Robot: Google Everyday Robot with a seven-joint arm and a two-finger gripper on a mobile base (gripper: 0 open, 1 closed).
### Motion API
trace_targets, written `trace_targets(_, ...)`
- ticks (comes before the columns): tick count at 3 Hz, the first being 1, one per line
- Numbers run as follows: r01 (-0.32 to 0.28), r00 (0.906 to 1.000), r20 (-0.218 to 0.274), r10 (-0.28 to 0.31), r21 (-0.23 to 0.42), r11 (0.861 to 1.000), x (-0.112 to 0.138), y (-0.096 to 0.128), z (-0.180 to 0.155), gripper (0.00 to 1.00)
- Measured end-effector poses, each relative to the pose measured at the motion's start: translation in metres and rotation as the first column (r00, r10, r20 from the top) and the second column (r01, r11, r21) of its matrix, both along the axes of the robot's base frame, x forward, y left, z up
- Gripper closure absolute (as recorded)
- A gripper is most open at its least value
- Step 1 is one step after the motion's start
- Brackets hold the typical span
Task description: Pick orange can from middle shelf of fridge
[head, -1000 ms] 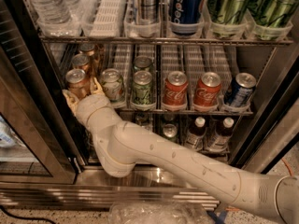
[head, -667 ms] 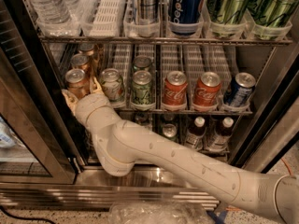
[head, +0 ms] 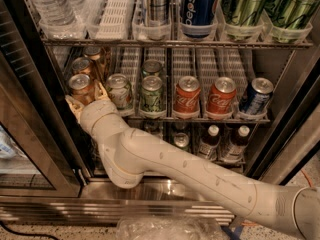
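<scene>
The orange can (head: 80, 85) stands at the front left corner of the middle shelf (head: 210, 119) of the fridge (head: 292, 114), with two like cans (head: 81, 65) lined up behind it. A green-and-white can (head: 119, 89) crowds its right side, and red Coca-Cola cans (head: 187, 96) stand further right. The claw (head: 86, 97) is spread wider than the can, closing around the orange can's lower body, one finger on either side.
</scene>
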State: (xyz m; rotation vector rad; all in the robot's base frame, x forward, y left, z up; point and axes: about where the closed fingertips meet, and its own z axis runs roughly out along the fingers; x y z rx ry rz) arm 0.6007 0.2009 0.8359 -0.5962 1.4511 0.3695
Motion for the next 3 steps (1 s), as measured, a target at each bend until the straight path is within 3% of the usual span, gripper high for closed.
trace_targets(2,0.0,1.0,0.0,0.0,0.0,1.0,0.0,0.0,0.0,0.93)
trace_targets(3,0.0,1.0,0.0,0.0,0.0,1.0,0.0,0.0,0.0001,1.0)
